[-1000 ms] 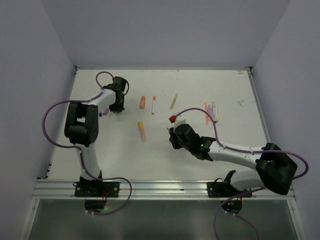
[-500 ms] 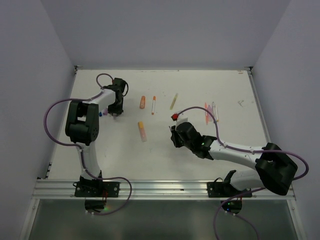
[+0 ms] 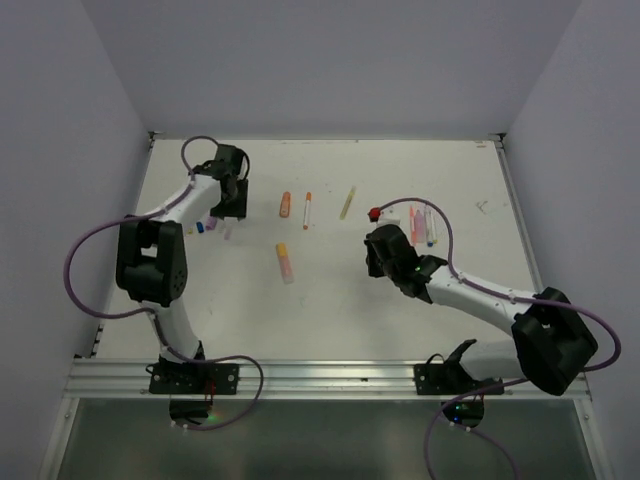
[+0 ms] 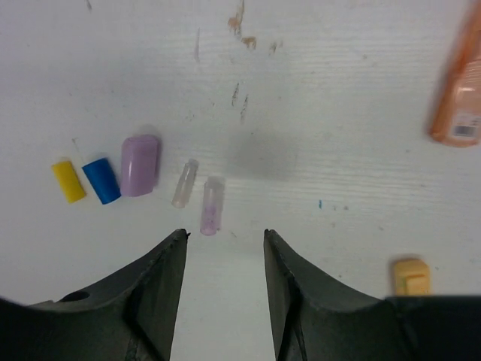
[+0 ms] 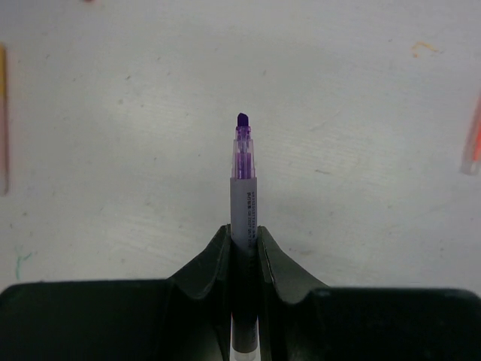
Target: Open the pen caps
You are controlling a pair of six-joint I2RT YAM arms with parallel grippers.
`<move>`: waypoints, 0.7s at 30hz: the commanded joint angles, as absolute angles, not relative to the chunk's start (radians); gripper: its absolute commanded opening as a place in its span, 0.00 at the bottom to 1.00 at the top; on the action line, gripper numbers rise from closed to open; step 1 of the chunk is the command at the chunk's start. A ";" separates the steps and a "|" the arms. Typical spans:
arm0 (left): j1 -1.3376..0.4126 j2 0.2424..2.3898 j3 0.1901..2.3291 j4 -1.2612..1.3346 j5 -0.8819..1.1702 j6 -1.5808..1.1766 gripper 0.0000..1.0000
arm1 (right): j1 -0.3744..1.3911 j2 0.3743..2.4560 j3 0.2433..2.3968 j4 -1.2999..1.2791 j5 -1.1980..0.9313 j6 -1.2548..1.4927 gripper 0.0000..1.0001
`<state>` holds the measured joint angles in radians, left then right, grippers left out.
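White tabletop (image 3: pixel 330 300), ink-marked. Removed and lying in a row at its far left: yellow cap (image 4: pixel 68 181), blue cap (image 4: pixel 101 180), lilac cap (image 4: pixel 139 165), two translucent caps (image 4: pixel 211 206). Left gripper (image 4: pixel 225 244) hovers above them, jaws parted, empty. Right gripper (image 5: pixel 243 235) clamps an uncapped purple-tipped pen (image 5: pixel 242 180). Several pens (image 3: pixel 285 262) mid-table appear to await uncapping; task judged partly complete.

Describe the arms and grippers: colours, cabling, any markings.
Both arms match: the left arm and right arm have white links with bulky black joint housings. A lilac-purple cable loops loosely along each. The left gripper and right gripper have matte black, tapering curved fingers. A small red part sits near the right wrist. No lettering is readable.
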<state>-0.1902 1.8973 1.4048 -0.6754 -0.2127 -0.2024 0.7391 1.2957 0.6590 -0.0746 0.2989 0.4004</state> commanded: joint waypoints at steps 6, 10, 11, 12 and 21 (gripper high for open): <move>-0.187 1.459 1.355 -0.635 -0.178 -0.235 0.57 | 0.557 1.453 0.893 -0.245 0.342 0.416 0.00; -0.186 1.226 1.221 -0.560 -0.233 -0.241 0.73 | 0.485 1.566 0.986 -0.291 0.334 0.425 0.00; -0.186 1.192 1.206 -0.554 -0.253 -0.250 0.78 | 0.459 1.589 0.997 -0.291 0.328 0.425 0.00; -0.186 1.158 1.189 -0.548 -0.274 -0.258 0.81 | 0.445 1.606 1.012 -0.294 0.327 0.417 0.00; -0.186 0.773 0.931 -0.370 -0.448 -0.253 1.00 | 0.325 1.805 1.158 -0.341 0.330 0.356 0.08</move>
